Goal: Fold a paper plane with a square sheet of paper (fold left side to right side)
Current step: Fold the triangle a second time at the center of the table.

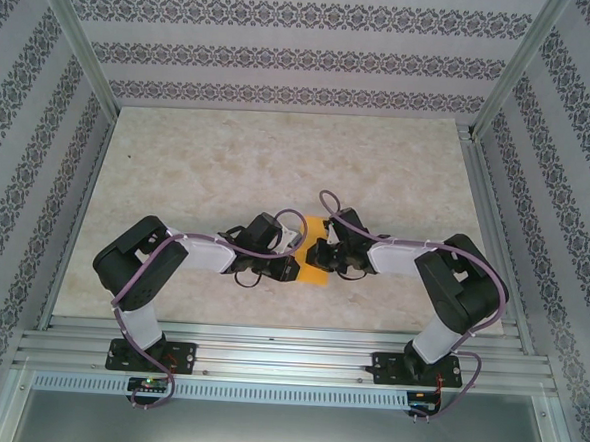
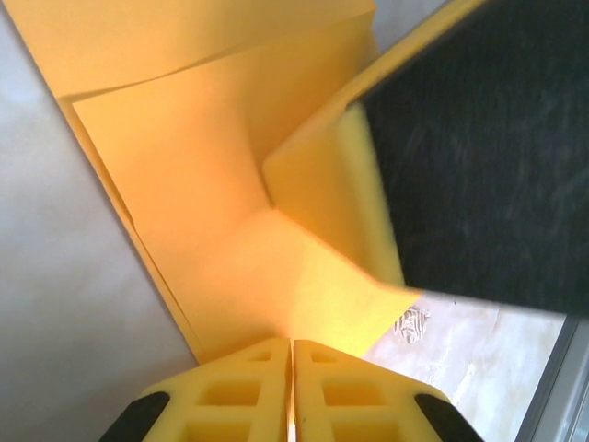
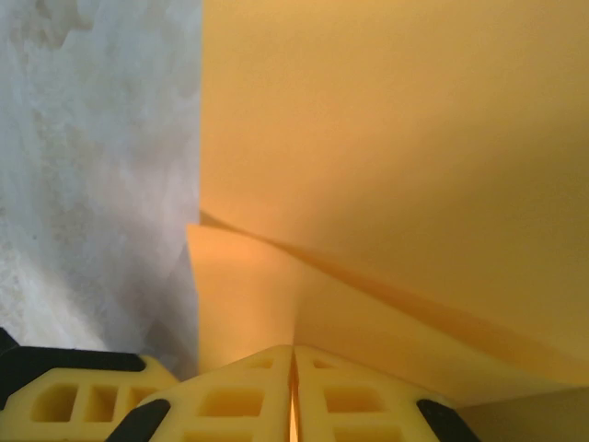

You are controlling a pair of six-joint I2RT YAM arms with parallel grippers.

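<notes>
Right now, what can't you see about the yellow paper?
Top view: the left tool and right tool cover most of the paper; its outline is hidden.
Left wrist view: a dark blurred block hides what's behind it.
Right wrist view: picture edges cut it off.

The desk [image 1: 229,157] has a pale, cream-marbled top, with metal rails [image 1: 287,353] along its 3, 6 and 9 o'clock edges. On it is one orange-yellow sheet of paper [image 1: 316,274], just toward 6 o'clock from the middle and slightly to the 3 o'clock side. The sheet is creased, with flaps standing off the surface, and its edge throws a soft shadow on the desk.
</notes>
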